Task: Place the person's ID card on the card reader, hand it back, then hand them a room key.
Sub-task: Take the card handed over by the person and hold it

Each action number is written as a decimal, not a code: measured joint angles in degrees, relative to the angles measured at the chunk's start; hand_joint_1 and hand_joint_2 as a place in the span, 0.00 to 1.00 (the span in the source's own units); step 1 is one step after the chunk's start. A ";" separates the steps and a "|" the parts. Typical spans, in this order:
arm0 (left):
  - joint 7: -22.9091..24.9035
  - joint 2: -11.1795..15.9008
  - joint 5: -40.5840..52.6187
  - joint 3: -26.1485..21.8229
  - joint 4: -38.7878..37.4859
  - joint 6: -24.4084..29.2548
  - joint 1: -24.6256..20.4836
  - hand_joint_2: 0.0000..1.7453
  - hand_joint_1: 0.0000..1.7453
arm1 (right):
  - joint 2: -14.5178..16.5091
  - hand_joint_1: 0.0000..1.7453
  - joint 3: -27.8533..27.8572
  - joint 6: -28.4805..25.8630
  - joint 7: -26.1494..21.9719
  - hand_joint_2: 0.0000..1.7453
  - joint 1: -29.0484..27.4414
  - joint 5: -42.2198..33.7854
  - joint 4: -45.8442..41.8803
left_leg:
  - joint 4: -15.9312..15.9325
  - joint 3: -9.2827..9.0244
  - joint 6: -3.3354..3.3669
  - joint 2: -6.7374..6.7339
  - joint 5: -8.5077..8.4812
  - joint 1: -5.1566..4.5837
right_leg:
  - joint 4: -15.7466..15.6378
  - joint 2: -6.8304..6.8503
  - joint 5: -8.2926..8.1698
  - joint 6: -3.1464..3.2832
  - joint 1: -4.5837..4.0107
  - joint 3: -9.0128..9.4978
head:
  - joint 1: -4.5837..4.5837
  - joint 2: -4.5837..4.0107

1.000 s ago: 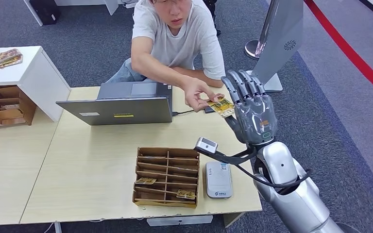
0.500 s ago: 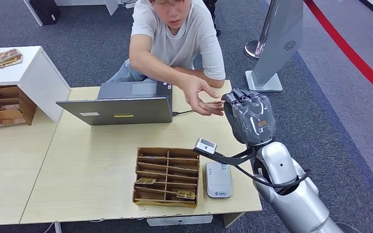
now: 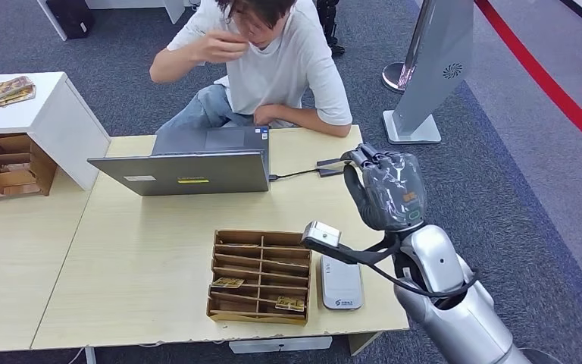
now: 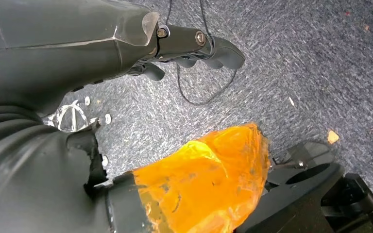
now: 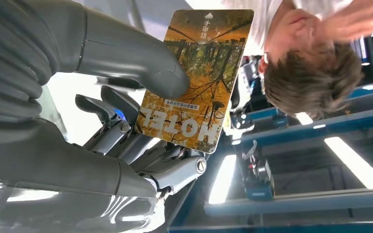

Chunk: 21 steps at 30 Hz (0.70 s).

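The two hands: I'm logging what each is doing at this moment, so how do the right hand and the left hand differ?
The right hand is raised above the table; the left hand hangs over grey carpet. The right hand pinches a card printed HOTEL under its thumb; the left hand holds nothing. Both have grey shells and darker fingers.

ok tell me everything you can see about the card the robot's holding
The card is a flat, glossy rectangle printed with an orange-brown autumn tree scene, the word HOTEL in white and some small text. The right robot hand pinches it, thumb pressed on the printed face and fingers behind. In the head view the curled fingers hide it.
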State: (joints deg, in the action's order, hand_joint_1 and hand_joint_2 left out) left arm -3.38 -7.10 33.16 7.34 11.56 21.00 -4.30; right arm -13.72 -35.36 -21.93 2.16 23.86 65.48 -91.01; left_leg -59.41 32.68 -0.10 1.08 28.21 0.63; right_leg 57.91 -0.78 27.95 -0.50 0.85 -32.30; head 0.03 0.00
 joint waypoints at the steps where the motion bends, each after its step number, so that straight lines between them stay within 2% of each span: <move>1: -0.14 0.02 -0.18 -0.01 0.00 0.17 0.06 0.00 0.00 | -0.11 1.00 0.02 0.13 -0.32 1.00 -0.38 -1.05 -0.46 | 0.00 0.00 0.00 0.00 0.00 0.00 | 0.00 0.00 0.00 0.00 0.00 0.00 | 0.00 0.00; 12: -1.55 0.17 -1.96 -1.27 0.00 1.79 1.01 0.00 0.00 | -1.54 1.00 1.91 4.46 -4.68 1.00 -6.23 -15.74 -3.62 | 0.00 0.01 0.00 0.00 0.01 0.00 | -0.01 0.00 0.01 -0.01 0.00 0.00 | -0.01 0.00; 18: -1.67 0.17 -2.21 -1.51 0.00 2.12 1.16 0.00 0.00 | -1.64 1.00 2.43 5.48 -5.28 1.00 -7.13 -18.33 -3.70 | 0.00 0.01 0.00 0.00 0.01 0.00 | -0.01 0.00 0.01 -0.01 0.00 0.00 | -0.01 0.00; 21: -2.04 -0.02 -3.04 -2.73 0.00 3.51 1.67 0.00 0.00 | -1.76 1.00 5.34 10.89 -6.52 1.00 -10.56 -29.36 -3.72 | 0.00 0.02 0.00 0.00 0.02 0.00 | -0.01 0.01 0.01 -0.01 0.00 0.00 | 0.00 0.00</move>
State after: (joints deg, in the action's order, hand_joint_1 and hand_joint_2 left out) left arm -5.41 -7.12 30.11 4.61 11.56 24.52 -2.63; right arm -15.49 -30.02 -11.04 -4.36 13.30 36.12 -94.73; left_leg -59.40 32.70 -0.10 1.08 28.23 0.63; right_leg 57.90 -0.78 27.96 -0.50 0.85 -32.31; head 0.02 0.00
